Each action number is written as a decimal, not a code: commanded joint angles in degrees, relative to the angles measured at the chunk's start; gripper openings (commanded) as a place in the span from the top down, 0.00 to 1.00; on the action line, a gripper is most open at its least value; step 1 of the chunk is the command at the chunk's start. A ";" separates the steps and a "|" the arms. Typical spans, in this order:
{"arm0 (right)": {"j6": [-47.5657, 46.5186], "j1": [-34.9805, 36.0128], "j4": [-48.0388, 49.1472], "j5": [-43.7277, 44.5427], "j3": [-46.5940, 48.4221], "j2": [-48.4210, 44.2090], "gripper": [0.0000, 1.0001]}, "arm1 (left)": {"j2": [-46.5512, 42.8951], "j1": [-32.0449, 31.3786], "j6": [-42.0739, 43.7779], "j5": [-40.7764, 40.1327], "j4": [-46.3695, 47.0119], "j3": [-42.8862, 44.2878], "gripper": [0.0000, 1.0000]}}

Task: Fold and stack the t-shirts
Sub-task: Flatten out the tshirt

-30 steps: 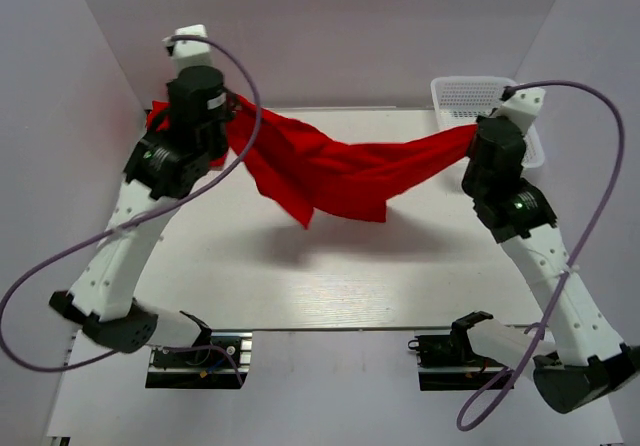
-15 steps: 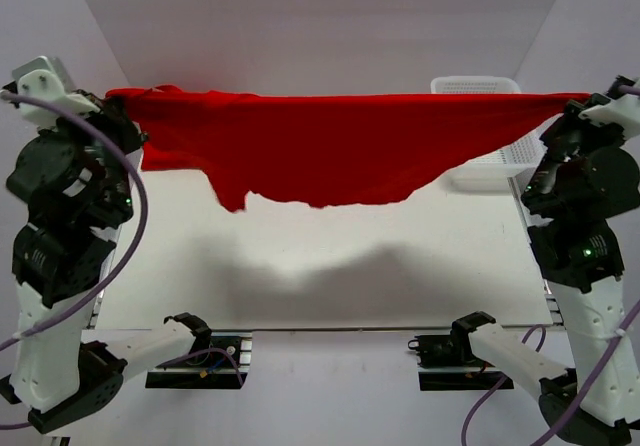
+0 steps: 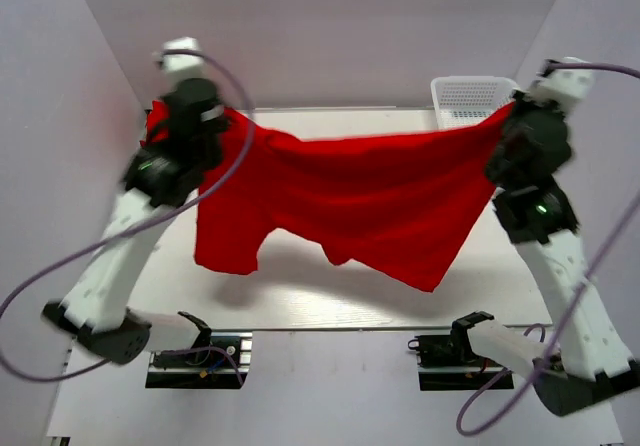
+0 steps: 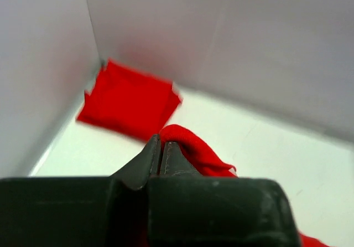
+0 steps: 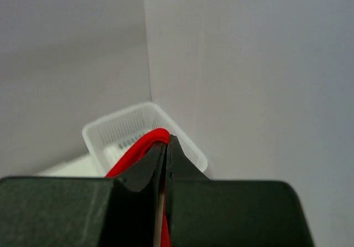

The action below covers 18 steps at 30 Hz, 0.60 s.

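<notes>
Left jaws are pressed together, pinching one edge of a red t-shirt [image 3: 350, 201]; right jaws are clamped on its opposite edge. It hangs spread between them, sagging below both, above the table [image 3: 350, 311]. A folded t-shirt [image 4: 128, 100] lies beyond the left jaws, a white basket [image 5: 113, 132] beyond the right.

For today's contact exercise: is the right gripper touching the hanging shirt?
Touching. Right wrist view: the right gripper pinches the shirt between shut jaws.

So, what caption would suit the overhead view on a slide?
The left hand and right hand pinch a red t-shirt, held spread in mid-air above the white table, mesh basket behind.
</notes>
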 commanded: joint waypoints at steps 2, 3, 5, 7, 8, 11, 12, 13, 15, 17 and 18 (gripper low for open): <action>7.24 -1.25 0.77 -1.55 -5.96 10.10 1.00 | 11.38 3.08 -7.63 3.69 -2.70 -7.71 1.00; 8.05 -1.61 0.95 -2.17 -6.49 11.79 1.00 | 15.57 4.05 -8.34 4.58 -1.13 -9.20 1.00; 11.37 -2.66 0.07 -3.49 -6.76 19.43 1.00 | 20.34 7.11 -8.34 9.22 0.28 -9.74 1.00; 13.14 -4.50 0.07 -4.97 -5.01 28.52 1.00 | 28.86 8.97 -9.05 10.30 0.82 -8.44 1.00; 13.41 -4.86 -0.10 -5.07 -3.96 30.68 1.00 | 32.11 9.76 -9.74 10.83 0.12 -5.47 1.00; 14.38 -6.09 -2.37 -6.21 2.01 41.03 1.00 | 45.00 13.02 -10.36 12.41 -3.13 3.39 1.00; 14.56 -6.18 -2.56 -6.39 4.55 44.20 1.00 | 47.76 14.42 -10.37 13.46 -3.75 5.62 1.00; 14.82 -6.88 -2.91 -7.09 7.01 46.93 1.00 | 50.22 15.13 -10.89 14.16 -5.49 7.81 1.00; 14.47 -7.32 -3.45 -8.23 10.01 50.19 1.00 | 55.40 17.05 -10.89 16.01 -4.99 11.59 1.00; 13.77 -7.59 -3.27 -9.55 14.05 53.19 1.00 | 57.27 18.20 -10.20 17.77 -3.06 12.32 1.00; 12.90 -7.33 -3.88 -9.82 15.11 55.29 1.00 | 58.32 18.73 -10.19 18.38 -2.27 12.32 1.00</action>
